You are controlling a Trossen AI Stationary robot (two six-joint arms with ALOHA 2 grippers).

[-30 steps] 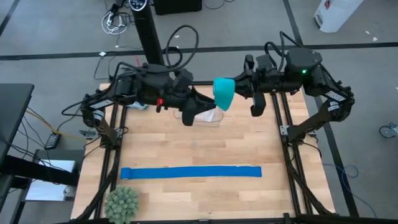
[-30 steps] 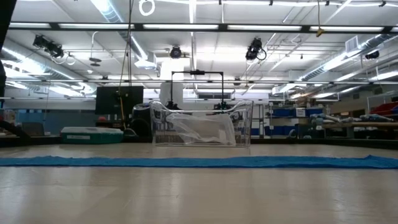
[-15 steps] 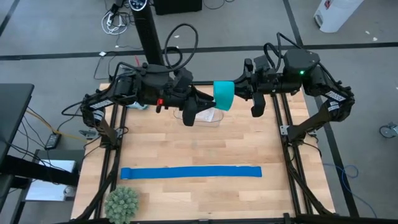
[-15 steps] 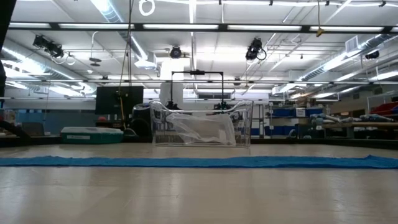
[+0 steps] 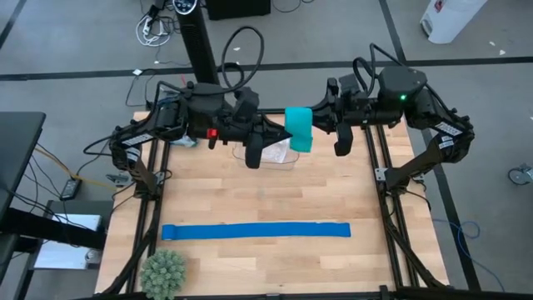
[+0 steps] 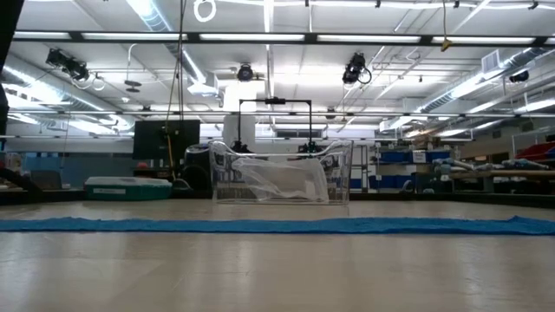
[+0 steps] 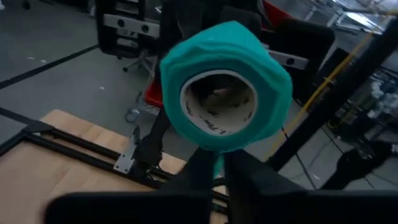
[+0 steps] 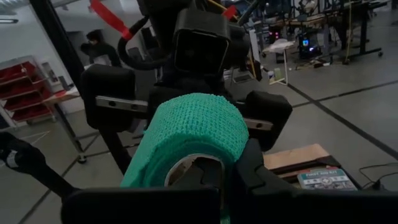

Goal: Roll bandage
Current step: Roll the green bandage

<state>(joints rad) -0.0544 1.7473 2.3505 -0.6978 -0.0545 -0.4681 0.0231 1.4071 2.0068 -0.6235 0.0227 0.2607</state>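
Your bandage [image 5: 299, 128] is a teal roll held up in the air above the far edge of the table [image 5: 250, 200], between the two arms. In the left wrist view the roll [image 7: 227, 87] faces you end-on, with its pale cardboard core open and some dark printing inside the core that is too small to read. In the right wrist view you see its woven teal side [image 8: 193, 134] and the rim of the core.

The left gripper [image 5: 280, 136] reaches in from the roll's left, and its fingers [image 7: 202, 171] are drawn close together at the roll's lower edge, pinching the fabric there. The right gripper [image 5: 314, 125] meets the roll from the other side with its jaws pressed together on the roll's rim.

Against a second ago, you can see the roll has turned: it then showed a rounded, tilted outline from above, and it now reads as an upright, squarer block. The left fingers have closed in over that time.

Below the roll sits a clear plastic bin [image 6: 279, 173] at the table's far edge. The blue strip [image 5: 255, 231] lies flat across the near half, unchanged, with a spiky green ball [image 5: 163, 272] at the near left corner. A small card [image 8: 323, 179] bears print you cannot read.
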